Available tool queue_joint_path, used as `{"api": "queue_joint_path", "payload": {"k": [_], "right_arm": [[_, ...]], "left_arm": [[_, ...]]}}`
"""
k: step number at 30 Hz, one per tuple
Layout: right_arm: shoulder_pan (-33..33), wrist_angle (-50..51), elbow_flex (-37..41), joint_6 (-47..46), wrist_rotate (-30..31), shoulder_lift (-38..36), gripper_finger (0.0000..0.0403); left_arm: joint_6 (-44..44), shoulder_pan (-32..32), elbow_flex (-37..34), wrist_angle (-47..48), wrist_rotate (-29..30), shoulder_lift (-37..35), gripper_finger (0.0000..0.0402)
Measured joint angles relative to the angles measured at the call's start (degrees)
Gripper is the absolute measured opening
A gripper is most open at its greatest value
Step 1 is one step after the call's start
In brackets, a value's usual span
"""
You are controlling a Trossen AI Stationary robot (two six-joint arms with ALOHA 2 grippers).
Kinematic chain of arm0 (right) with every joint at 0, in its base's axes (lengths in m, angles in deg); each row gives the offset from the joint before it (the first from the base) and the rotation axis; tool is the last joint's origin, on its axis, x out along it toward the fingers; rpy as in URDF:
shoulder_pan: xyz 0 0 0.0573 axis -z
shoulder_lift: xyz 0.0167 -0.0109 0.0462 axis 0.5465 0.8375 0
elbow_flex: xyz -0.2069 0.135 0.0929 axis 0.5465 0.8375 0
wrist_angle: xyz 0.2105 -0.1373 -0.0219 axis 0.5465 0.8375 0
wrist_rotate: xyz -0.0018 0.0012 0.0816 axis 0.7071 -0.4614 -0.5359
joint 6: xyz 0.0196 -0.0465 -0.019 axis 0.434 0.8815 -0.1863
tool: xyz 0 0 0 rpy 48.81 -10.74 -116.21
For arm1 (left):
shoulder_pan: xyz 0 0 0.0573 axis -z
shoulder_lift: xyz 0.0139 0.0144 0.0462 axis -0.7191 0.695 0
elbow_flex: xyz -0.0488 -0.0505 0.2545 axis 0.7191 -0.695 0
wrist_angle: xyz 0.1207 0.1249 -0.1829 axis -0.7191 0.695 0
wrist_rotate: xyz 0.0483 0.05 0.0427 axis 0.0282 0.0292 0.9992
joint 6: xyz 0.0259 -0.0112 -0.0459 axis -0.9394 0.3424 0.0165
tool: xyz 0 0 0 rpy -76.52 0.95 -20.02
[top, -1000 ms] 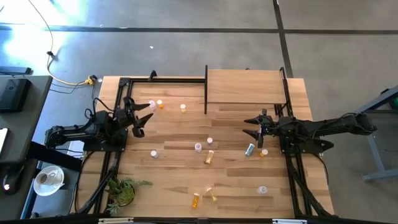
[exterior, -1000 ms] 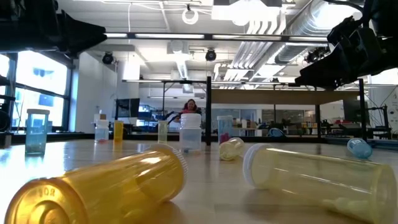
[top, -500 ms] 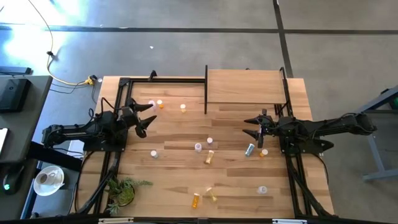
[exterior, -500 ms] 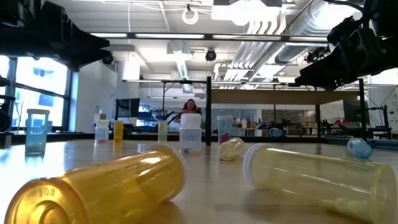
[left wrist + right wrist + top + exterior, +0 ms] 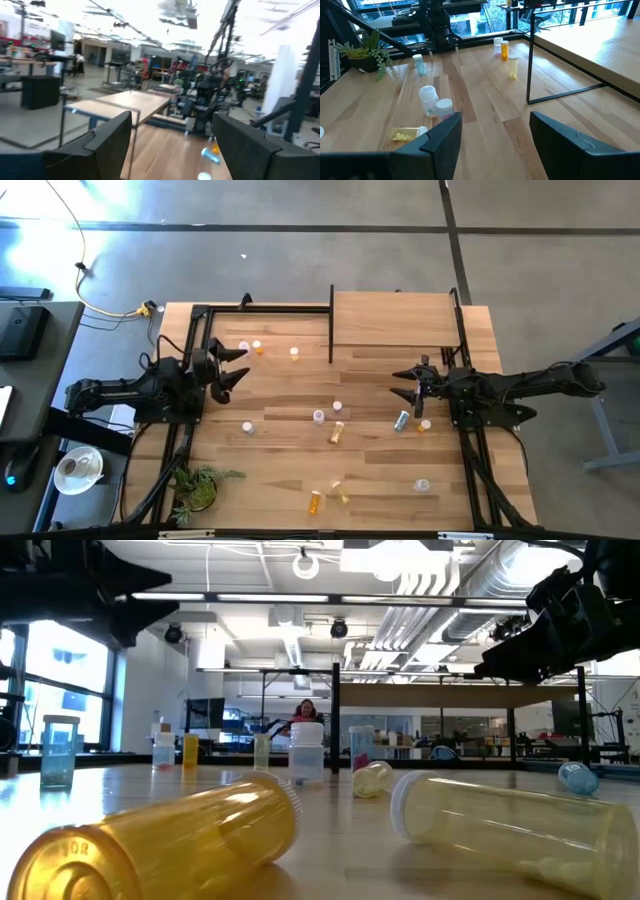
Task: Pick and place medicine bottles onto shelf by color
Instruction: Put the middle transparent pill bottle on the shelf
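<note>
1. My left tool [image 5: 232,368] turns a touch near the bench's left edge, fingers spread, carrying nothing.
2. My right tool [image 5: 410,388] hasn't budged near the right edge, fingers apart, empty.
3. The medicine bottles [image 5: 319,417] sit scattered mid-bench; the shelf [image 5: 395,319] at the far edge is bare, so sorting hasn't begun.

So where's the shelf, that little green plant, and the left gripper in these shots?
shelf [image 5: 395,320], high view, middle of its bare light-wood board.
green plant [image 5: 197,485], high view, centre of its leaves.
left gripper [image 5: 237,364], high view, midway between its open fingertips.
</note>
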Motion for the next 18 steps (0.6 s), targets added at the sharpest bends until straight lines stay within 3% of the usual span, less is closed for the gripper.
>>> {"api": "queue_joint_path", "payload": {"k": [9,18], "right_arm": [[0.0,0.0,0.0,0.0,0.0,0.0,0.0224],[0.0,0.0,0.0,0.0,0.0,0.0,0.0224]], "left_arm": [[-4.4,0.0,9.9,-0.1,-1.5,14.1,0.0269],[-4.7,1.6,18.8,-0.1,-11.6,31.7,0.0269]]}}
